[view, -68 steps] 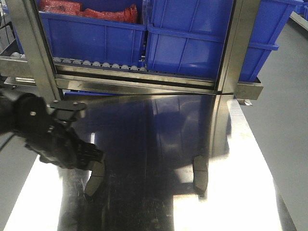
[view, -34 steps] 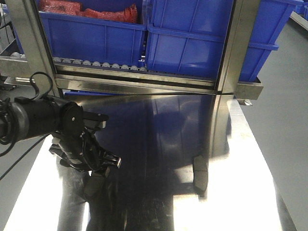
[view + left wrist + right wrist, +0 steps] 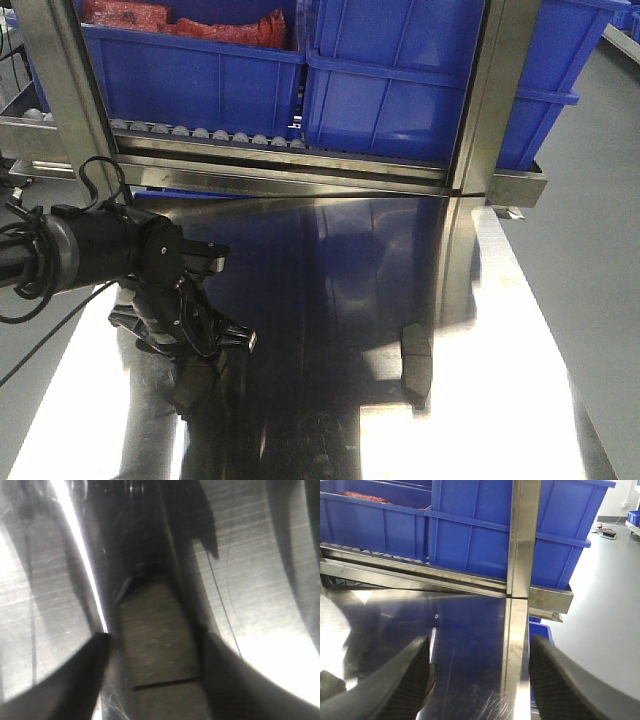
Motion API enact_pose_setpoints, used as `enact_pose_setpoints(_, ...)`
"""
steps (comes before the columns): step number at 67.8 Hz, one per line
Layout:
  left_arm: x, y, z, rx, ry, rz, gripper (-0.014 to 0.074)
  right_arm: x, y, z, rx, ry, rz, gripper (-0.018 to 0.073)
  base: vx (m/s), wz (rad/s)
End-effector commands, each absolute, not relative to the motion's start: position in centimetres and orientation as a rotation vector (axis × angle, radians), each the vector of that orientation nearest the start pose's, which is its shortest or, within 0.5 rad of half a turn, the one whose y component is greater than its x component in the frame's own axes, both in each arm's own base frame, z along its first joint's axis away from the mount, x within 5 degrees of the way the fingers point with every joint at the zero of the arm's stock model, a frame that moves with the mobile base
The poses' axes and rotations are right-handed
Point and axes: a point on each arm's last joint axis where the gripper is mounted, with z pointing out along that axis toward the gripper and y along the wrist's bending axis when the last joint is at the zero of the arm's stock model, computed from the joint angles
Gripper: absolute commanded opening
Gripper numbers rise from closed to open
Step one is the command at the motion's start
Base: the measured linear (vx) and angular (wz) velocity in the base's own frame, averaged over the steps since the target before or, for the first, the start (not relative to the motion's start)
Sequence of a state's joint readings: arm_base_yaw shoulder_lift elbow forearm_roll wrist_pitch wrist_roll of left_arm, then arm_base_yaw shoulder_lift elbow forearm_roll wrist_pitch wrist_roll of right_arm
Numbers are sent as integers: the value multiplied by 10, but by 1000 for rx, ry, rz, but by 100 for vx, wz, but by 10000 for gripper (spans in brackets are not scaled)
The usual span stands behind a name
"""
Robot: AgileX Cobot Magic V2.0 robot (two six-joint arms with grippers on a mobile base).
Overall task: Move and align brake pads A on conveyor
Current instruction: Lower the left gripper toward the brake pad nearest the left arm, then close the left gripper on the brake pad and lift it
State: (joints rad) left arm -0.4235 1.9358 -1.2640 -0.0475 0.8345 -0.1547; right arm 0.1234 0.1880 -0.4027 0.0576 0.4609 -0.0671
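- One brake pad [image 3: 160,652] lay flat on the shiny steel table [image 3: 500,330], near its left side, with a thin groove running across its face in the left wrist view.
- The left gripper [image 3: 152,635] hung right over that pad, its two dark fingers [image 3: 75,680] spread to either side of it. A bright sliver of table showed between the left finger and the pad's edge. Whether the right finger touched the pad could not be told.
- A second brake pad [image 3: 416,362] lay on the same table, well apart to the right, with nothing on or around it.
- The right gripper [image 3: 480,680] had its textured fingers [image 3: 555,685] wide apart with nothing between them, above the table and facing the rack.
- At the far edge of the table stood a steel rack [image 3: 300,170] with a row of small rollers [image 3: 200,135] and an upright post [image 3: 495,90].
- Big blue bins [image 3: 400,90] sat on the rack; the left one held something red [image 3: 180,20].
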Motion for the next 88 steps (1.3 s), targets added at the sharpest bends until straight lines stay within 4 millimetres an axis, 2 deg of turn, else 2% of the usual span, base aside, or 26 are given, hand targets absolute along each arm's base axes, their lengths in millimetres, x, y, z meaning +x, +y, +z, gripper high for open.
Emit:
enact_pose_setpoints(1, 338, -161, 176, 309, 2959, -177, 165, 52, 8, 309, -138, 1637, 83, 415, 0, 0)
enact_pose_setpoints(6, 337, -160, 176, 325, 2967, -172, -8, 52, 8, 309, -138, 1637, 83, 415, 0, 0)
enact_pose_setpoints(16, 331, -165, 194, 379, 2921, -188, -8, 52, 8, 309, -138, 1637, 83, 415, 0, 0)
enact_pose_setpoints(31, 309, -169, 256, 419, 2749, -253, -8, 52, 8, 309, -138, 1637, 83, 415, 0, 0)
enact_pose_setpoints(39, 291, -160, 288, 412, 2668, -286, -8, 52, 8, 309, -138, 1638, 83, 415, 0, 0)
enact_pose_setpoints(43, 281, -153, 298, 406, 2641, -276, -8, 52, 8, 309, -138, 1638, 83, 415, 0, 0)
enact_pose_setpoints(51, 255, -131, 315, 338, 2586, -205, -7, 52, 8, 309, -138, 1638, 83, 415, 0, 0)
enact_pose_setpoints(65, 199, -92, 332, 269, 2476, -133, -6, 52, 8, 309, -138, 1638, 83, 415, 0, 0)
enact_pose_setpoints(76, 145, -62, 347, 214, 2334, -197, -6, 52, 8, 309, -138, 1638, 83, 415, 0, 0)
enact_pose_setpoints(88, 94, -35, 351, 159, 2179, -272, -6, 52, 8, 309, -138, 1638, 83, 415, 0, 0)
